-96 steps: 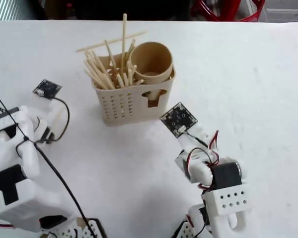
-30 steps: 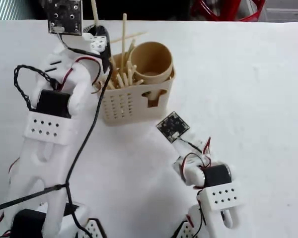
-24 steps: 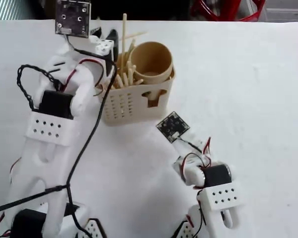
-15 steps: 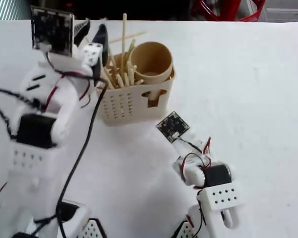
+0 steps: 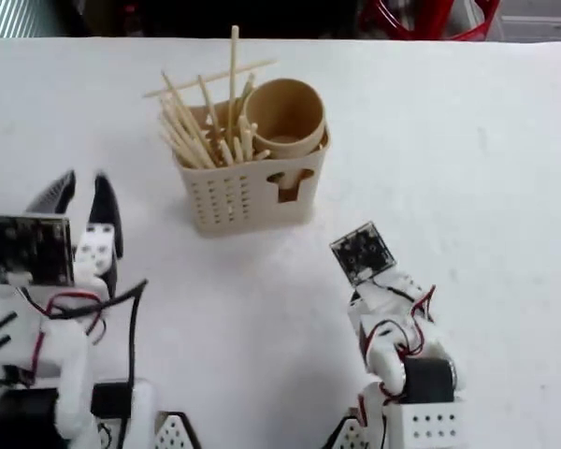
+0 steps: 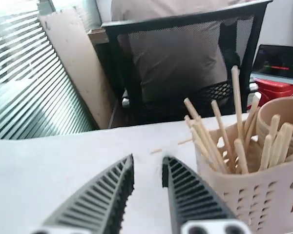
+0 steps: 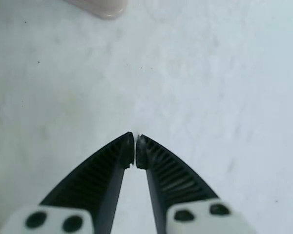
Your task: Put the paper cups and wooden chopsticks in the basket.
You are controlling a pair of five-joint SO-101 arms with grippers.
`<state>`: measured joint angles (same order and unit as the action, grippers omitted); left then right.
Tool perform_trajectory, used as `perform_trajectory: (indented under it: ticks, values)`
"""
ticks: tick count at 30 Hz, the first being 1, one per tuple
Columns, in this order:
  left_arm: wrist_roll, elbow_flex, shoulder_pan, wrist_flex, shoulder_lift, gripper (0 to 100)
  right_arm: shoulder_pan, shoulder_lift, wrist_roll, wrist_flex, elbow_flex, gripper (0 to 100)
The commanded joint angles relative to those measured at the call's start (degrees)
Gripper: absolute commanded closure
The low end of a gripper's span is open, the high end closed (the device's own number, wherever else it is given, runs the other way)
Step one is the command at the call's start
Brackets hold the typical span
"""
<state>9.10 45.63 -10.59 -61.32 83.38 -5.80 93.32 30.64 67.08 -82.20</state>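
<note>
A cream perforated basket [image 5: 248, 192] stands at the table's far middle. Several wooden chopsticks [image 5: 201, 122] stick up out of its left part, and a tan paper cup [image 5: 285, 114] sits in its right part. My left gripper [image 5: 84, 180] is raised well above the table on the near left, well short of the basket, open with nothing between its fingers. In the left wrist view that gripper [image 6: 147, 168] points past the basket [image 6: 256, 200], with the chopsticks [image 6: 219, 141] and cup [image 6: 283, 117] beside it. My right gripper [image 7: 135, 142] is shut on nothing just above the bare table.
The right arm [image 5: 397, 323] rests at the near right of the white table [image 5: 467, 140], a hand's width short of the basket. A corner of the basket [image 7: 100, 6] shows in the right wrist view. A black chair [image 6: 185, 63] stands beyond the far edge.
The left arm was over the basket's left side a second ago; it opened and has drawn back to the near left. The right arm shifted slightly right and nearer.
</note>
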Motion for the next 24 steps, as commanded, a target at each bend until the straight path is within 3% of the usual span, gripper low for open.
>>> perform_trajectory:
  ticks: [1,5,16,24]
  values:
    - [0.4,13.6,-3.1,2.2,12.9,89,1.4,9.6,0.1,3.9,-2.5,98.1]
    - [0.4,24.4,-5.6,2.5,22.5,89,3.0,8.9,-0.3,4.2,-4.3,97.8]
    - [0.4,52.0,-6.3,5.4,20.5,89,3.3,9.8,0.2,4.3,-14.6,98.0]
    - [0.4,51.4,-9.6,3.7,20.2,89,3.2,9.8,0.0,4.4,-14.7,97.8]
